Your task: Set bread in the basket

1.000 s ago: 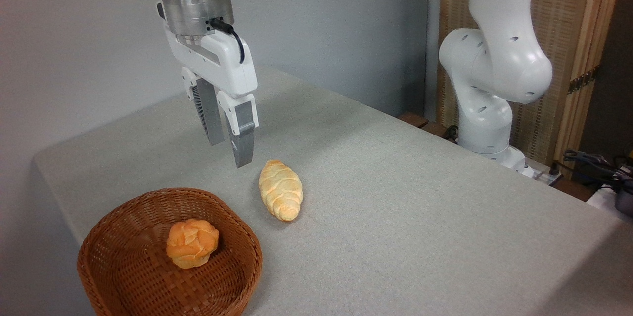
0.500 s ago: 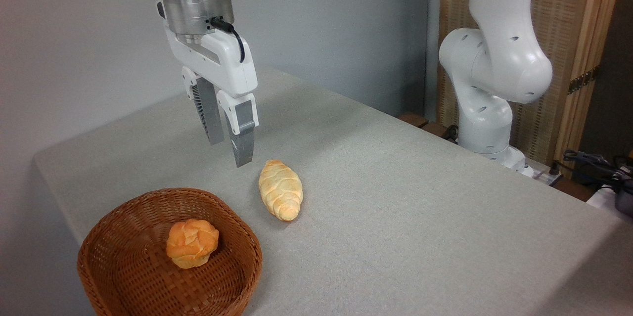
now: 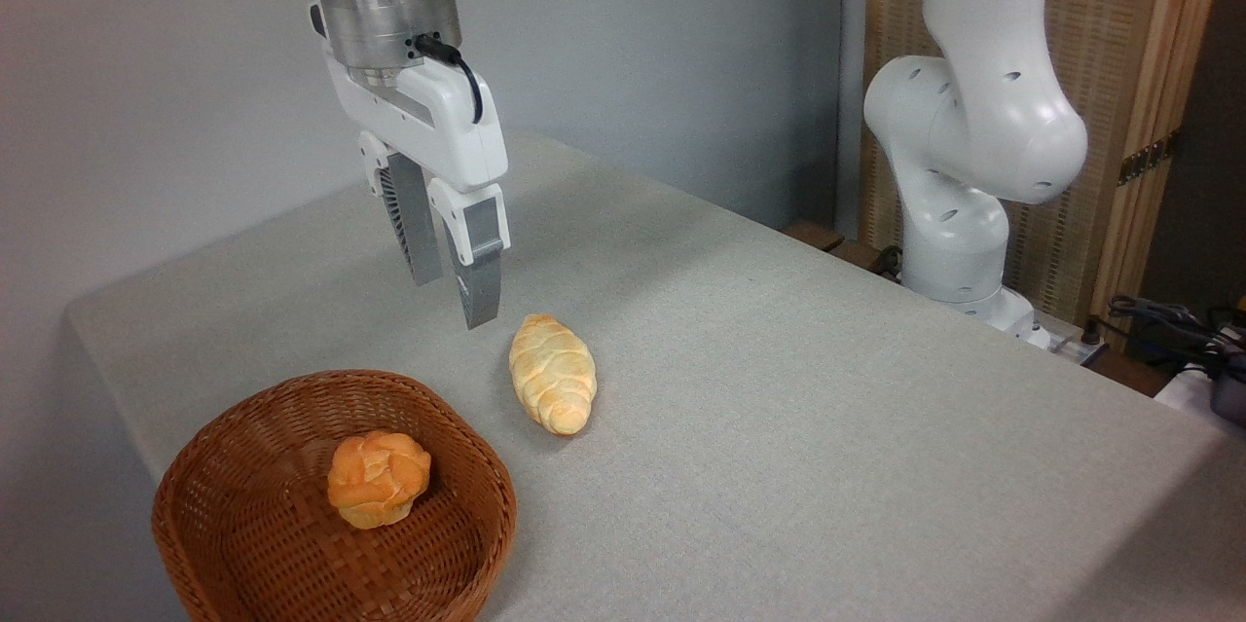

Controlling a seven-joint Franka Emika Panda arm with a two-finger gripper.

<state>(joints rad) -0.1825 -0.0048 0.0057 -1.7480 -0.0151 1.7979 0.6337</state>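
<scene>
The main work is all ahead of me: the bread (image 3: 552, 373) lies untouched on the grey table (image 3: 827, 388), just right of the basket (image 3: 243, 544) and a little farther back, apart from its rim. My gripper (image 3: 453, 299) hangs in the air above the table, just left of the bread's far end, holding nothing, its fingers fully parted. The basket holds only a small round bun (image 3: 378, 479), so I judge that reaching, grasping, carrying and releasing all remain.

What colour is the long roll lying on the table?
Pale golden yellow with lighter ridges; the roll shows clearly in the fixed camera view.
</scene>
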